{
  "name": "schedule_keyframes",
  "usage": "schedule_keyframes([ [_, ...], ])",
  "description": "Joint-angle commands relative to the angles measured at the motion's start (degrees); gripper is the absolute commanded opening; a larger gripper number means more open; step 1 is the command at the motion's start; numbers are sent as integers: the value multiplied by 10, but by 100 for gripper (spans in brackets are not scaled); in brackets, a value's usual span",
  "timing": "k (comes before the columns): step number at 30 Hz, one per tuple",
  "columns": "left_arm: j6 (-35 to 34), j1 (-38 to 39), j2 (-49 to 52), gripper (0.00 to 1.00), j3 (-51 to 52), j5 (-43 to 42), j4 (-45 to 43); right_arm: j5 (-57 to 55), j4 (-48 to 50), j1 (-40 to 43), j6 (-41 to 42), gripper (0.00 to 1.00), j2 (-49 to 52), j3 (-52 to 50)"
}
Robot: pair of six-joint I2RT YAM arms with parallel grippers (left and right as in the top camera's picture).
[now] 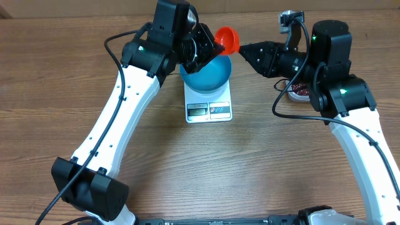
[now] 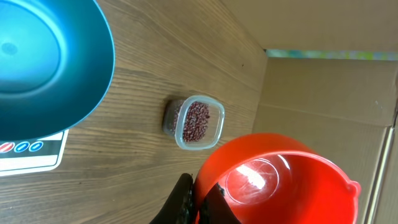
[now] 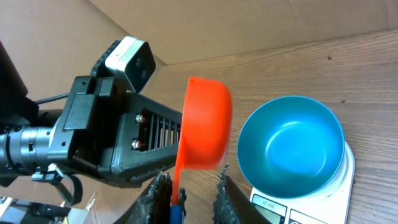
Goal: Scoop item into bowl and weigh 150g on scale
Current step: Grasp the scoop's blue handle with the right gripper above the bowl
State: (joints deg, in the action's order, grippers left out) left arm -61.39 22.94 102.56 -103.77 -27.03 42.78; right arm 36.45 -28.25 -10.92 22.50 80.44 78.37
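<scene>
One blue bowl (image 1: pixel 206 74) sits on one white scale (image 1: pixel 208 104), display unreadable; one clear tub (image 2: pixel 215 116) of maroon beans (image 2: pixel 198 121) is beside the scale. Above the scale, your left gripper (image 2: pixel 199 200) clamps one orange scoop (image 1: pixel 228 39), with the fingers of your right gripper (image 3: pixel 193 179) parted around its handle.

Both arms angled inward, left gripper (image 2: pixel 200 202) clamped, right gripper (image 3: pixel 191 180) parted.

The scale (image 1: pixel 209 111) sits mid-table (image 1: pixel 219 162) with the bowl (image 1: pixel 206 74) on its rear part, leaving the display edge bare in front. The tub (image 2: pixel 169 118) with beans (image 2: pixel 198 120) in it stands apart to the scale's right, partly under the right arm. The scoop (image 1: pixel 229 39) is up over the bowl's rear right rim, between the left gripper (image 1: pixel 209 47) and right gripper (image 1: pixel 245 49).
</scene>
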Motion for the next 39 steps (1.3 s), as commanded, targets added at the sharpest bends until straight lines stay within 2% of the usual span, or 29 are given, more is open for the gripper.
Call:
schedule_keyframes([
  [1, -3, 5, 3, 4, -3, -11, 5, -8, 10, -3, 2, 22, 1, 4],
  [14, -3, 4, 3, 5, -3, -7, 4, -1, 7, -3, 2, 8, 1, 4],
  [16, -4, 4, 3, 12, -3, -1, 4, -1, 4, -3, 2, 5, 1, 4],
  [20, -3, 3, 3, 33, -3, 13, 4, -2, 3, -3, 2, 4, 1, 4],
  [24, 12, -1, 3, 50, -3, 69, 5, -4, -1, -3, 2, 4, 1, 4],
  [25, 35, -3, 3, 55, -3, 98, 4, -4, -5, -3, 0, 4, 1, 4],
  [29, 134, -13, 3, 58, -3, 155, -1, -37, -26, -2, 0, 4, 1, 4],
  [33, 310, -33, 1, 61, -3, 156, -22, -70, -48, -2, -5, 4, 1, 4],
  [36, 426, -50, -2, 71, -3, 154, -19, -75, -56, 5, -20, 4, 1, 5],
  [37, 471, -56, -3, 71, -3, 155, -9, -75, -59, 9, -20, 4, 1, 5],
  [39, 519, -70, -3, 68, -3, 154, 14, -75, -63, 17, -20, 4, 1, 4],
])
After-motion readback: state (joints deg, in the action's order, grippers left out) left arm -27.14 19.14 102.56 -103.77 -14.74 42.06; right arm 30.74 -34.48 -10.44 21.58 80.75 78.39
